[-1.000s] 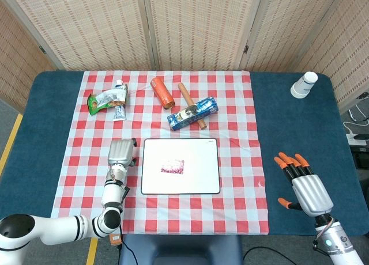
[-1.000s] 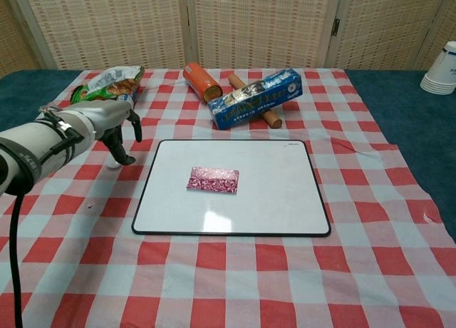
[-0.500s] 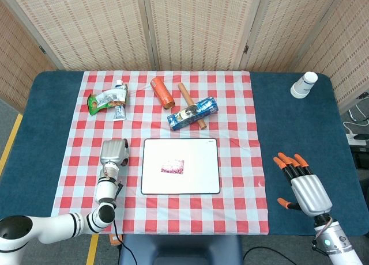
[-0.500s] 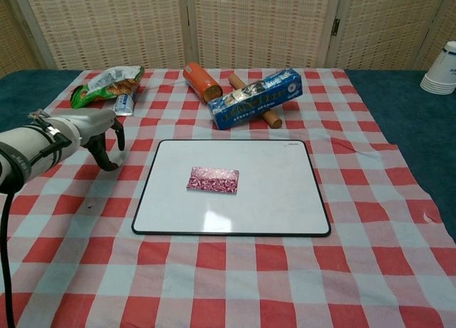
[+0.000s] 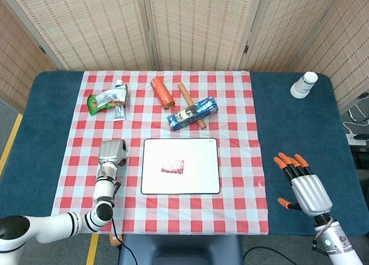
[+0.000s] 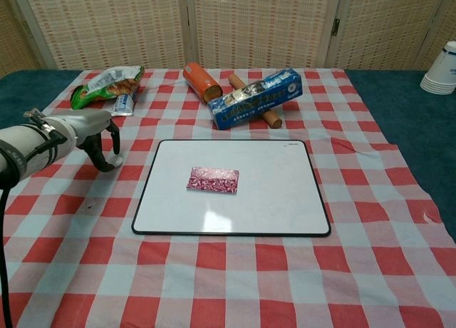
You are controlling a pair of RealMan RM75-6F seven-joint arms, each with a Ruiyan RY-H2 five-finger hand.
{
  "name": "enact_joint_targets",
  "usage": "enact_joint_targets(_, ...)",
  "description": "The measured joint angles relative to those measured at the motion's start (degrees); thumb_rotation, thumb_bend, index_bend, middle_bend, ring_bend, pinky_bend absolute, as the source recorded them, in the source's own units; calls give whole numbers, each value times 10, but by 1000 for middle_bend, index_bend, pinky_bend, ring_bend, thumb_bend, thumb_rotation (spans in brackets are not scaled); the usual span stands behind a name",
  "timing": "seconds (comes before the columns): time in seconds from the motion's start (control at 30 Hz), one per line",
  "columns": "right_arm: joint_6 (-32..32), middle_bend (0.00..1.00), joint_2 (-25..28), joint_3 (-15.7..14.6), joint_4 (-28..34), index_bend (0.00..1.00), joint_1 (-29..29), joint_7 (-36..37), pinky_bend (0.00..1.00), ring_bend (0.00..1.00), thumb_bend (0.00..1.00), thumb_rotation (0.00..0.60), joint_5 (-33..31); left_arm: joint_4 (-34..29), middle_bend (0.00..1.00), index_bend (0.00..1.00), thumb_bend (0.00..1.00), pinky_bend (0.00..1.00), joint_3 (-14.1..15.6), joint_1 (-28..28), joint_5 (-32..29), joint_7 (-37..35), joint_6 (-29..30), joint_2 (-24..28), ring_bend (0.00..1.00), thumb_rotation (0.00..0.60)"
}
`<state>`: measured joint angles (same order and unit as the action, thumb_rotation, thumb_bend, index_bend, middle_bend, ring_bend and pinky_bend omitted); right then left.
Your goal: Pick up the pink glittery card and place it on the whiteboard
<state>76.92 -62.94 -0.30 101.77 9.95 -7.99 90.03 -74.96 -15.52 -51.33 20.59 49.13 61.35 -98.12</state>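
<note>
Head view first: pink glittery card (image 5: 172, 166) lies flat near the middle of the black-framed whiteboard (image 5: 202, 184), low centre of the frame on the red-and-white checked cloth (image 5: 236, 115). Just left of the board, the grey left hand (image 5: 112, 152) has a small white object at its fingertips, fingers curled downward. At the lower right, the orange-tipped right hand (image 5: 300, 181) is spread wide and empty over the dark blue tabletop (image 5: 288, 121).

Chest view: left hand (image 6: 96, 132) hangs at the left edge, dark fingers (image 6: 107, 153) curled at a small white object, apart from the whiteboard (image 6: 285, 200) where the card (image 6: 213, 180) rests.
</note>
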Motion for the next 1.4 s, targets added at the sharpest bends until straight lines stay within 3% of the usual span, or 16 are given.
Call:
enact_joint_targets(0.87, -3, 7, -1, 2, -1, 0, 2, -1, 1, 0, 52, 600, -5, 19, 1000, 497, 320, 1000, -3, -2, -5, -10, -13, -9, 1000, 600)
enact_joint_targets(1.4, -5, 7, 0, 2, -2, 0, 3, 1, 1, 0, 52, 600, -8, -63, 1000, 504, 319, 1000, -11, -12, 14, 0, 28, 5, 1000, 600)
